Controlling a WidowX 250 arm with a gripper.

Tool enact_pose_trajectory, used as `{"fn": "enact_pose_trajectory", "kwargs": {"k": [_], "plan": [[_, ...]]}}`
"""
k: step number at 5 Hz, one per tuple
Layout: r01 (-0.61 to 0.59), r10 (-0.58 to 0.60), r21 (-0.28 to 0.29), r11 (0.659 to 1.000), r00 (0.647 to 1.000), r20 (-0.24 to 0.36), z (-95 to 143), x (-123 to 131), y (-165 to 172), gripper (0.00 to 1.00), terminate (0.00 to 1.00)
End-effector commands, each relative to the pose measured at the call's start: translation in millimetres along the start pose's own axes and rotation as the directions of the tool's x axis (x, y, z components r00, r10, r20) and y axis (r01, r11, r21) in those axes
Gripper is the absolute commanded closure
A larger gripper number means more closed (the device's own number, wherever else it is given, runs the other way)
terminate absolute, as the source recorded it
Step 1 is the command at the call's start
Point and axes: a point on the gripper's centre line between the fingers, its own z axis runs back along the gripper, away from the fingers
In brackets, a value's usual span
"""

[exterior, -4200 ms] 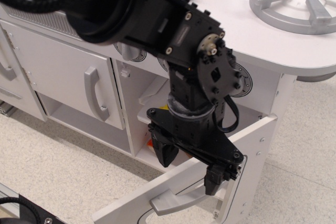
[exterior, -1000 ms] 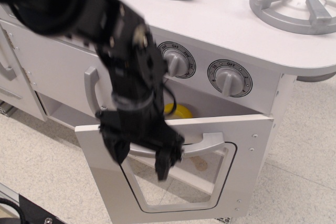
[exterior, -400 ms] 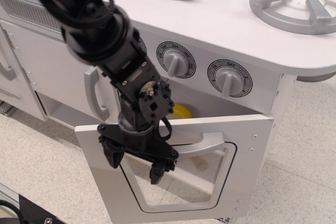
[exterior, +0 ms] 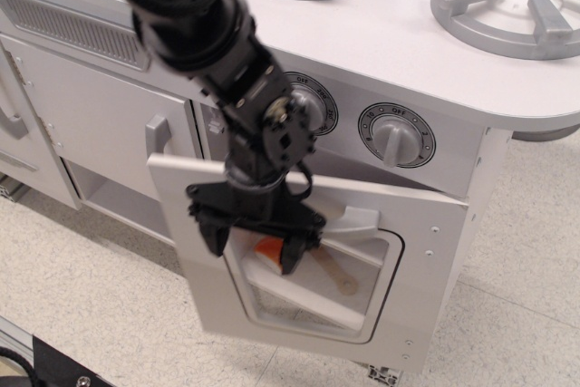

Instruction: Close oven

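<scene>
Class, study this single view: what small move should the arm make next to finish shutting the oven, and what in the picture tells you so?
Probably keep pressing the white oven door with the rounded clear window inward. A gap shows along its top edge below the round grey knob, and the black gripper sits against the door front beside the horizontal grey handle.

A: What's the oven (exterior: 412,265) looking like?

B: White toy-kitchen unit sitting under the two dials. The door is hanging nearly upright, tilted slightly outward at the top, with a narrow gap showing along its top edge. So it's not fully shut.

A: Door details?

B: Rounded clear window outlined in black, grey horizontal handle above it, partly hidden. Something orange and a tan stick-like item are showing through the window; can't tell what they are.
</scene>
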Motion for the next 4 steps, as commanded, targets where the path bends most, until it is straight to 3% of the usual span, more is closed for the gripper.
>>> {"fn": "enact_pose_trajectory", "kwargs": {"k": [1, 3, 4], "plan": [[-0.083, 0.084, -0.009, 0.996, 0.993, 0.088, 9, 39, -1, 0.0, 0.0], [-0.109, 0.11, -0.019, 0.994, 0.989, 0.101, 15, 46, -1, 0.0, 0.0], [-0.071, 0.074, -0.043, 0.997, 0.994, 0.079, 27, 35, 1, 0.0, 0.0]]}}
